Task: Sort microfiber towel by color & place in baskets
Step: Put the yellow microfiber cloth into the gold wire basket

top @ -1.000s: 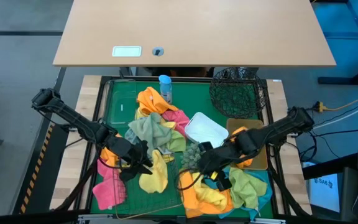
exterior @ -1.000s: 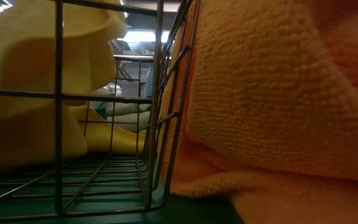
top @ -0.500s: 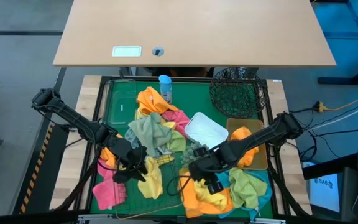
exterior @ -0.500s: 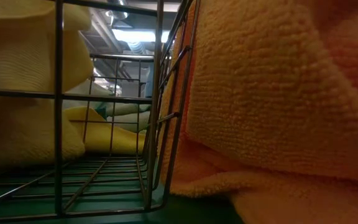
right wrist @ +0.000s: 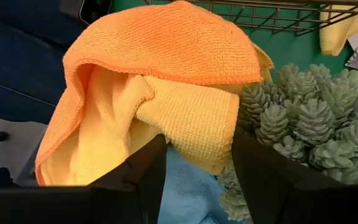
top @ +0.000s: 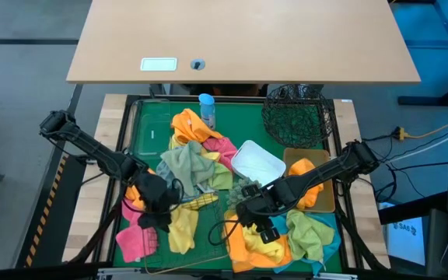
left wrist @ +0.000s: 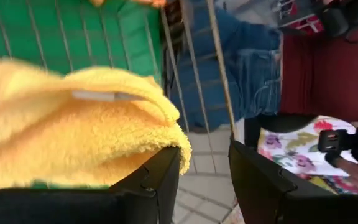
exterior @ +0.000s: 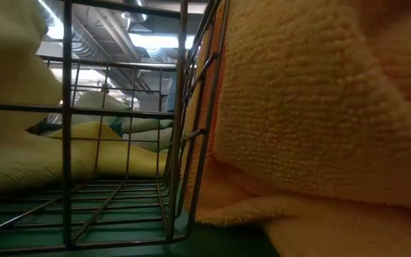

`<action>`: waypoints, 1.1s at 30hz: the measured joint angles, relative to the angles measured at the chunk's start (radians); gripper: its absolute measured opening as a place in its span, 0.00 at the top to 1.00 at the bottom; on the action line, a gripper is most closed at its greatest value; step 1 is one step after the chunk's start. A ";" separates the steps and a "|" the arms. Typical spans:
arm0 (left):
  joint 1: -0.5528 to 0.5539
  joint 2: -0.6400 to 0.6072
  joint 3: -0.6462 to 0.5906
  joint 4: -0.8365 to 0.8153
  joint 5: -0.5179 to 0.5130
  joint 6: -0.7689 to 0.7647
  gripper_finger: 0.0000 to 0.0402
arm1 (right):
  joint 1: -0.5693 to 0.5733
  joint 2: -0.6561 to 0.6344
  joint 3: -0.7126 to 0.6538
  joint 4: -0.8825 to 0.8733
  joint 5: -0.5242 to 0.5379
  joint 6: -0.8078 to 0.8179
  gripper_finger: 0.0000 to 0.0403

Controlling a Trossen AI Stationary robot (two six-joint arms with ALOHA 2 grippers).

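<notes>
Robotics lab or workshop, as you see it: exposed ceiling ducts [exterior: 84,46] overhead, grey floor [top: 22,101], bare wooden table [top: 243,39], yellow-black hazard tape [top: 49,198], loose cables [top: 418,136], green work mat [top: 239,120] framed by rails.

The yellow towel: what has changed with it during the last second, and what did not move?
The left gripper lowered the yellow towel into the gold wire basket, where it lies flatter. The right gripper came down over the orange towel. The baskets and other towels stayed.

Overhead, basket-level [exterior: 177,143] and 2 wrist close-ups.
</notes>
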 joint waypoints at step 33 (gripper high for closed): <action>0.008 0.000 0.000 -0.007 -0.357 0.023 0.67 | 0.000 0.000 0.010 -0.013 -0.028 -0.054 0.95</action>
